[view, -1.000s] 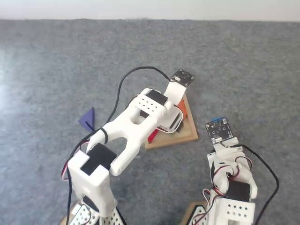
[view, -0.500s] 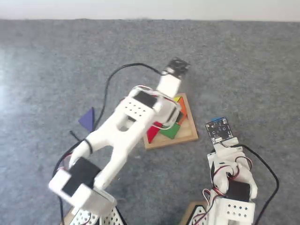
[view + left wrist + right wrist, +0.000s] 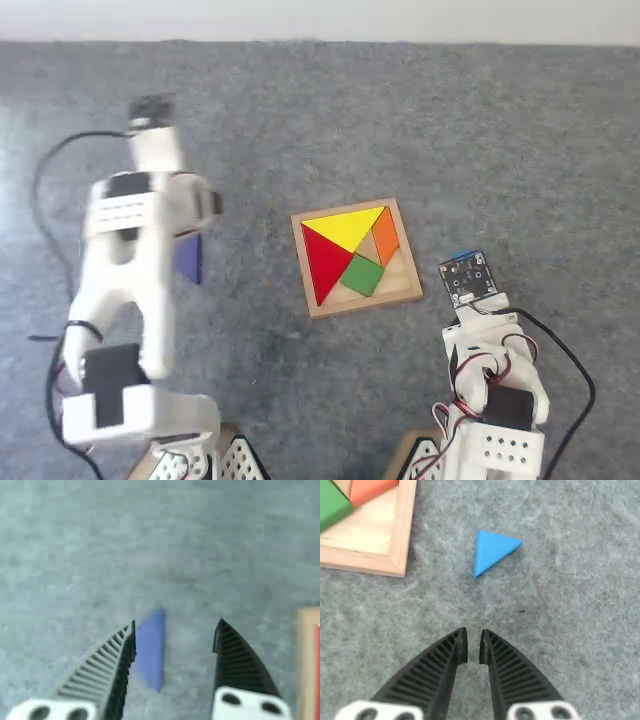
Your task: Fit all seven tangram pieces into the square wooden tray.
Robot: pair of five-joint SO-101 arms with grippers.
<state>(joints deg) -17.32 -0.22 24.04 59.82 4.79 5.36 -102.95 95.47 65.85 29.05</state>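
A: Where's your left tool point(image 3: 176, 624)?
B: Spread wide, empty, over the dark blue piece point(image 3: 151, 650) on the counter point(image 3: 450, 120), well apart from the tray point(image 3: 360, 303).
A: And your right tool point(image 3: 473, 631)?
B: Clenched on nothing, near a light blue triangle point(image 3: 492, 550) beside the tray.

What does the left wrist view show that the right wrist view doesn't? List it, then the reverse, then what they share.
Left wrist view alone: a dark blue piece lying on the mat, seen between the fingers of the open left gripper.
Right wrist view alone: a light blue triangle on the mat, apart from the tray; the green piece and orange piece in the tray; and the right gripper, all but shut, holding nothing.
Shared: the grey mat and a stretch of the wooden tray's rim.
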